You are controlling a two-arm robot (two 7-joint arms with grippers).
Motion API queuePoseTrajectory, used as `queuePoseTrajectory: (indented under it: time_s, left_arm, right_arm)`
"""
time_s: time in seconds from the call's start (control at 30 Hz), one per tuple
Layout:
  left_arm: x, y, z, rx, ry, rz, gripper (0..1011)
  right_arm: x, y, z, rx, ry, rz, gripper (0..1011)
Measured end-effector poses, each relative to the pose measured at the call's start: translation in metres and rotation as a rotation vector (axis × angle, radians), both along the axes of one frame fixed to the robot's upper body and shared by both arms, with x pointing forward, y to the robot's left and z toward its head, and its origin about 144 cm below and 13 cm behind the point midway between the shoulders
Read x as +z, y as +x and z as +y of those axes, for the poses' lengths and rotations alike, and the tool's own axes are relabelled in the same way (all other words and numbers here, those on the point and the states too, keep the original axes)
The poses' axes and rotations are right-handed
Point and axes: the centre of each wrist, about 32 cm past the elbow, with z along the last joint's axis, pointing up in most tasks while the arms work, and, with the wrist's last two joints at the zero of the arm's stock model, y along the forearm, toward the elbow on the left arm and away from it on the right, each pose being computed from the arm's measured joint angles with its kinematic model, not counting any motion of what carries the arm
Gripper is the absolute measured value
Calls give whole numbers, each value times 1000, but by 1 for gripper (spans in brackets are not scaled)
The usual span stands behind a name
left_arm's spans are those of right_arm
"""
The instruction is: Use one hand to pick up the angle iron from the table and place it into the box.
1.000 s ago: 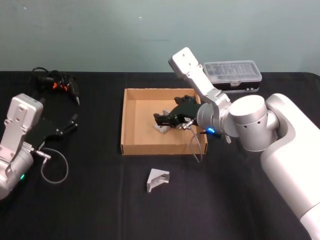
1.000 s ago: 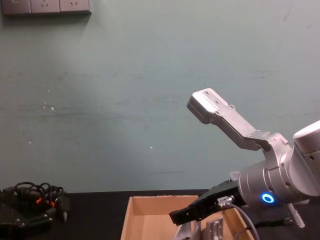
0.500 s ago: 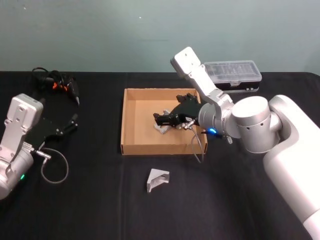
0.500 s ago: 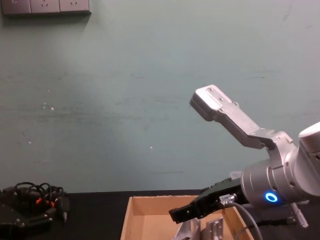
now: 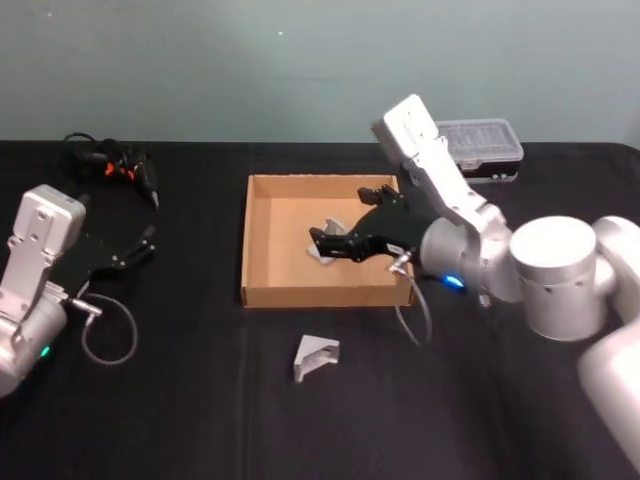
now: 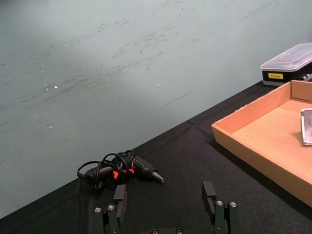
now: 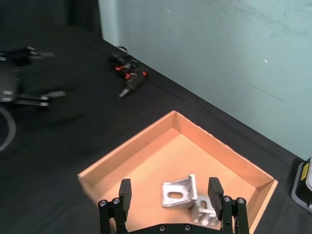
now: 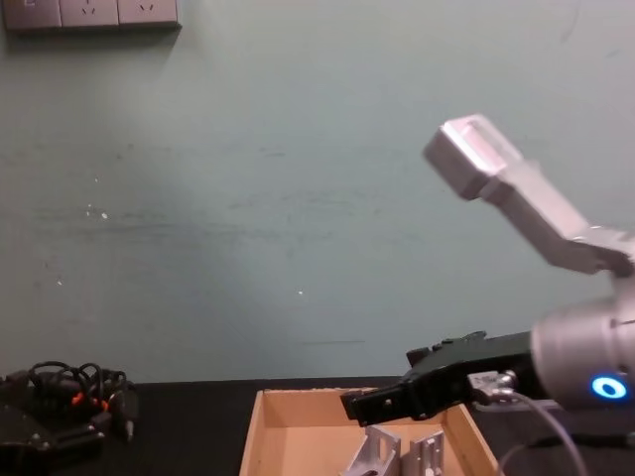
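Note:
Two silver angle irons (image 7: pixel 179 191) (image 7: pixel 204 210) lie on the floor of the tan cardboard box (image 7: pixel 127 155). My right gripper (image 7: pixel 170 191) hovers just above them, open, holding nothing. From the head, that gripper (image 5: pixel 330 243) is over the middle of the box (image 5: pixel 246 240) and partly hides the irons. Another angle iron (image 5: pixel 316 358) lies on the black table in front of the box. In the chest view the right gripper (image 8: pixel 372 405) hangs over the irons (image 8: pixel 373 455). My left gripper (image 5: pixel 140 246) rests open at the far left, its fingers (image 6: pixel 119 197) wide apart.
A clear-lidded plastic case (image 5: pixel 482 148) stands behind the box at the back right. A black and orange tool with a coiled cord (image 5: pixel 118 167) lies at the back left. A grey cable loop (image 5: pixel 108 335) hangs beside the left arm.
My right arm has swung to the right and its gripper has lifted slightly off the box floor. The irons in the box and the left arm have stayed put.

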Motion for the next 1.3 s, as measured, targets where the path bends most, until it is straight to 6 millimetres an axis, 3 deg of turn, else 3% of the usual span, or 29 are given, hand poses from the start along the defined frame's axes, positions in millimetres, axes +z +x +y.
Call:
queuePoseTrajectory:
  time_s: [0.17, 0.4, 0.87, 1.3]
  left_arm:
    - [0, 0, 0, 0, 0, 0, 1011]
    - [0, 0, 0, 0, 0, 0, 1011]
    - [0, 0, 0, 0, 0, 0, 1011]
    - [0, 0, 0, 0, 0, 0, 1011]
  right_arm:
    - [5, -24, -14, 62, 19, -4, 1002]
    - [6, -37, -24, 139, -18, 35, 1002]
    - [4, -46, -31, 268, -123, 123, 1002]
    - [0, -42, -24, 369, -240, 172, 1002]
